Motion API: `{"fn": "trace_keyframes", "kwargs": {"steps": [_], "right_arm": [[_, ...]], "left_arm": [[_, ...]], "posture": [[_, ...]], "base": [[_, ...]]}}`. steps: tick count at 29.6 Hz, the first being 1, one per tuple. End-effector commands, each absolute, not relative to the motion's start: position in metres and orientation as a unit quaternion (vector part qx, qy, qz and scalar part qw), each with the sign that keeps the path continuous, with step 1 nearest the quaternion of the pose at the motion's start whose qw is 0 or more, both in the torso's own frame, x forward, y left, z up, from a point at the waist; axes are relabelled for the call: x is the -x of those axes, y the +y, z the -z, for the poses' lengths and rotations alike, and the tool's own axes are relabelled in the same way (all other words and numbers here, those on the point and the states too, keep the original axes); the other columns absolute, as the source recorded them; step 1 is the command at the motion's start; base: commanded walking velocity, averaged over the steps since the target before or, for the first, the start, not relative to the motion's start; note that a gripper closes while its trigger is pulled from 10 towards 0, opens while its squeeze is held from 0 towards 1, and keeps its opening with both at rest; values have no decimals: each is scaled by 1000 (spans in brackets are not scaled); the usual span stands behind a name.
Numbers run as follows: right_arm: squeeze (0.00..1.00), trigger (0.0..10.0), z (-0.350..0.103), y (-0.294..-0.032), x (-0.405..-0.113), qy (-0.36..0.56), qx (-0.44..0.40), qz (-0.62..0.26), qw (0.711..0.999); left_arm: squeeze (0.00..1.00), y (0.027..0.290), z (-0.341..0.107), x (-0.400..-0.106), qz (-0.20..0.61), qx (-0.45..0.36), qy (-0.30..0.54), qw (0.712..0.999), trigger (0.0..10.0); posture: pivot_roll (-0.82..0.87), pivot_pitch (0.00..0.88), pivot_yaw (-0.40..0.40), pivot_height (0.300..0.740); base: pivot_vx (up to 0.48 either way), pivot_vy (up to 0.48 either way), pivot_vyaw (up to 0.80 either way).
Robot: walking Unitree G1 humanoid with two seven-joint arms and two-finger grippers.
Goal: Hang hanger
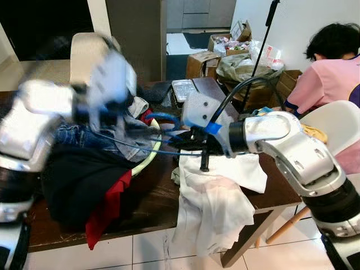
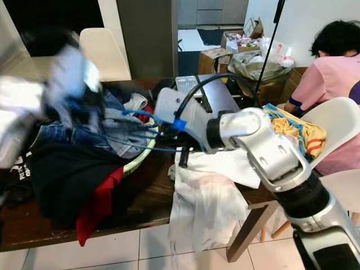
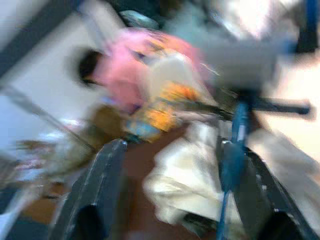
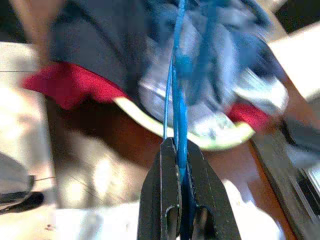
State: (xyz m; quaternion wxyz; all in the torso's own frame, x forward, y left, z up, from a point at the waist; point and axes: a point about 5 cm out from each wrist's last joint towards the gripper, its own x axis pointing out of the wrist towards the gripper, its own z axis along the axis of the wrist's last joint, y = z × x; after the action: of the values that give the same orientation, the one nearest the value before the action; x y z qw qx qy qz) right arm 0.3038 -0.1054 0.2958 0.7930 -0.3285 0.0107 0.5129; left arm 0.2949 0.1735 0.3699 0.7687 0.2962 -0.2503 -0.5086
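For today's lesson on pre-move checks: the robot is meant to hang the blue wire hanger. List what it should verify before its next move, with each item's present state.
1. Right gripper shut on the blue wire hanger: ok.
2. Left gripper open beside the hanger: ok, though the view is blurred.
3. Hanger free of the clothes pile: ok; its far end is in the air above the jeans.
4. White garment secure on the table: not ok; it droops over the edge.
5. Person outside the arms' path: cannot tell; seated close on the right.
6. Rail to hang on: cannot tell.
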Motion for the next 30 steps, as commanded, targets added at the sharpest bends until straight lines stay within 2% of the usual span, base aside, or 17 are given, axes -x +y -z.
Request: {"fn": "trace_keyframes", "kwargs": {"steps": [1, 2, 4, 5, 6, 7, 10, 11, 13, 14, 17, 18, 20, 24, 26, 27, 30], "right_arm": [[0, 0, -292, -129, -316, 35, 324, -455, 829], [0, 0, -292, -129, -316, 35, 324, -455, 829], [0, 0, -292, -147, -327, 43, 297, -402, 865], [0, 0, -292, -147, -327, 43, 297, -402, 865], [0, 0, -292, -159, -334, 47, 283, -367, 885], [0, 0, -292, -159, -334, 47, 283, -367, 885], [0, 0, -301, -196, -351, 35, 205, -253, 945], [0, 0, -301, -196, -351, 35, 205, -253, 945], [0, 78, -302, -201, -352, 27, 183, -236, 954], [0, 6784, -301, -202, -353, 25, 176, -236, 955], [0, 6784, -301, -203, -353, 24, 171, -238, 956], [0, 10000, -300, -202, -353, 23, 170, -240, 955], [0, 10000, -299, -202, -354, 23, 168, -240, 956], [0, 10000, -298, -202, -357, 22, 164, -236, 958], [0, 10000, -299, -202, -362, 21, 164, -227, 960], [0, 10000, -300, -203, -364, 22, 168, -221, 960], [0, 10000, -300, -204, -365, 23, 171, -218, 961]], "left_arm": [[1000, 203, -390, -294, 437, -261, -290, 810, 10000], [1000, 203, -390, -294, 437, -261, -290, 810, 10000], [1000, 220, -396, -292, 388, -238, -307, 836, 10000], [1000, 220, -396, -292, 388, -238, -307, 836, 10000], [1000, 228, -394, -290, 365, -228, -306, 849, 10000], [1000, 228, -394, -290, 365, -228, -306, 849, 10000], [1000, 257, -375, -290, 268, -201, -286, 898, 10000], [1000, 257, -375, -290, 268, -201, -286, 898, 10000], [1000, 268, -363, -291, 210, -188, -270, 921, 10000], [1000, 274, -356, -293, 167, -176, -259, 935, 10000], [1000, 278, -351, -295, 137, -168, -251, 943, 10000], [43, 278, -343, -297, 104, -164, -235, 952, 10000], [0, 276, -332, -298, 72, -163, -213, 961, 10000], [0, 268, -314, -296, 39, -123, -181, 975, 10000], [0, 262, -289, -295, 1, -35, -130, 991, 10000], [0, 258, -271, -292, -50, 23, -84, 995, 10000], [0, 258, -264, -289, -85, 44, -67, 993, 10000]], "posture": [[65, 72, 1, 740], [65, 72, 1, 740], [71, 76, -4, 740], [71, 76, -4, 740], [74, 81, -8, 740], [74, 81, -8, 740], [83, 86, -16, 740], [83, 86, -16, 740], [87, 90, -18, 740], [91, 93, -17, 740], [91, 93, -17, 740], [97, 97, -16, 740], [97, 97, -18, 740], [106, 99, -20, 740], [110, 98, -20, 740], [111, 97, -19, 740], [110, 96, -18, 740]], "base": [[0, 0, 0], [0, 0, 0], [0, 0, 0], [0, 0, 0], [0, 0, 0], [0, 0, 0], [0, 0, 0], [0, 0, 0], [0, 0, 0], [0, 0, 0], [0, 0, 0], [0, 0, 0], [0, 0, 0], [0, 0, 0], [0, 0, 0], [0, 0, 0], [0, 0, 0]]}}
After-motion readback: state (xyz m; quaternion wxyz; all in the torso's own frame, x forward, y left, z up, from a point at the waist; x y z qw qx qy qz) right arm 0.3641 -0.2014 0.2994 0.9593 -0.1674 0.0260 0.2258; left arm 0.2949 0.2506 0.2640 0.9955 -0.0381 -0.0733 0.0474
